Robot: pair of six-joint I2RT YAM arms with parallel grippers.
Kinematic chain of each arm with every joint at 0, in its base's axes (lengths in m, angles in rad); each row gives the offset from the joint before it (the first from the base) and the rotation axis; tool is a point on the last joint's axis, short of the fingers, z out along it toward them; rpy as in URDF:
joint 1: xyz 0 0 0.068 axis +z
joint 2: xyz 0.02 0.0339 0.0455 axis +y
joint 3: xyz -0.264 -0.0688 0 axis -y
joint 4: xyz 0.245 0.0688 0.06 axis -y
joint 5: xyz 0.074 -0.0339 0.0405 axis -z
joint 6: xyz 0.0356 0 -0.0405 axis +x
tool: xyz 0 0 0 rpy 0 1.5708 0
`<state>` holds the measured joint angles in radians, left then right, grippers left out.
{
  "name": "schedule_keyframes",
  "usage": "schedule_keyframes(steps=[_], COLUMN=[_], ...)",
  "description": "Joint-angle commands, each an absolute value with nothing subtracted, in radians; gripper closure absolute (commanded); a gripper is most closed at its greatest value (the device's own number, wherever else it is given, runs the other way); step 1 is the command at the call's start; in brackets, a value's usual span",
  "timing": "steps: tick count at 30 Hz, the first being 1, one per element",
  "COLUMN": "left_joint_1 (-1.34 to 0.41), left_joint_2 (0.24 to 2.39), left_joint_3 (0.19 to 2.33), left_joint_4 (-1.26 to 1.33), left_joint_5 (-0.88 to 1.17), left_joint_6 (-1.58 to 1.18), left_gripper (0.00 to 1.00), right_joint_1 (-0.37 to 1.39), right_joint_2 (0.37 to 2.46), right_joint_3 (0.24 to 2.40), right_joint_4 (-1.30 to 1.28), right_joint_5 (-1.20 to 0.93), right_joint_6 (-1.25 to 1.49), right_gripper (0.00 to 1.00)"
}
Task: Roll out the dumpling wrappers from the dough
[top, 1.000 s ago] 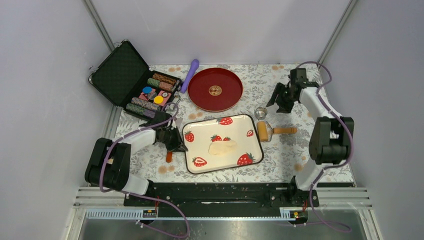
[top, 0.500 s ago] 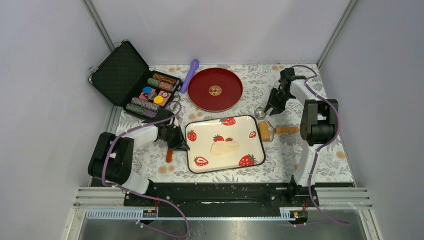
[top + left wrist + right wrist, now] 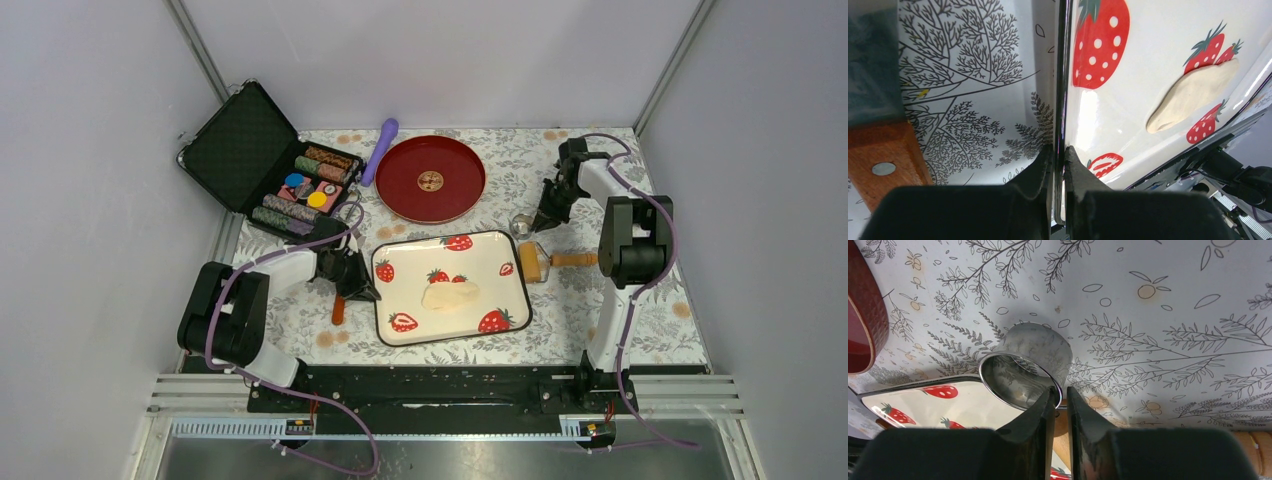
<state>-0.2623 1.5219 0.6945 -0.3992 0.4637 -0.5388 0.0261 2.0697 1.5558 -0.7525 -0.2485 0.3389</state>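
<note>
The dough (image 3: 449, 294) lies as a flattened pale piece in the middle of the strawberry tray (image 3: 470, 262); it also shows in the left wrist view (image 3: 1193, 95). My left gripper (image 3: 362, 290) (image 3: 1059, 150) is shut on the tray's left rim (image 3: 1062, 75). My right gripper (image 3: 527, 226) (image 3: 1061, 392) has one finger inside and one outside the metal ring cutter (image 3: 520, 224) (image 3: 1033, 347), pinching its wall. The wooden roller (image 3: 545, 262) lies just right of the tray. No dumpling wrappers are in view.
A red round plate (image 3: 430, 178) stands behind the tray, with a purple stick (image 3: 380, 150) beside it. An open black case of chips (image 3: 270, 165) sits at the back left. A wood-handled tool (image 3: 338, 312) (image 3: 883, 160) lies left of the tray.
The right arm came down to the ring cutter, and its jaws narrowed onto the wall. The left gripper and tray barely moved.
</note>
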Motion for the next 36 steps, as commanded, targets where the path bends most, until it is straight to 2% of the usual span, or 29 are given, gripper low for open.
schedule_keyframes(steps=[1, 5, 6, 13, 23, 36], left_joint_1=[-0.27, -0.27, -0.27, -0.27, -0.272, -0.272], left_joint_2=[1.54, 1.529, 1.527, 1.506, 1.459, 1.432], left_joint_3=[0.695, 0.695, 0.696, 0.688, 0.656, 0.631], left_joint_4=[-0.429, -0.432, -0.435, -0.44, -0.429, -0.421], left_joint_5=[0.41, 0.41, 0.41, 0.405, 0.412, 0.414], left_joint_6=[-0.515, -0.518, -0.518, -0.525, -0.534, -0.538], left_gripper=[1.0, 1.0, 1.0, 1.0, 1.0, 1.0], right_joint_1=[0.028, 0.029, 0.028, 0.028, 0.071, 0.448], right_joint_2=[2.093, 2.081, 2.076, 1.98, 1.708, 1.551], right_joint_3=[1.605, 1.596, 1.594, 1.595, 1.516, 1.309], right_joint_4=[-0.793, -0.794, -0.793, -0.794, -0.833, -0.822], right_joint_5=[-0.25, -0.254, -0.255, -0.249, -0.274, -0.216], right_joint_6=[0.324, 0.321, 0.32, 0.331, 0.329, 0.232], right_gripper=[0.83, 0.99, 1.0, 1.0, 1.0, 1.0])
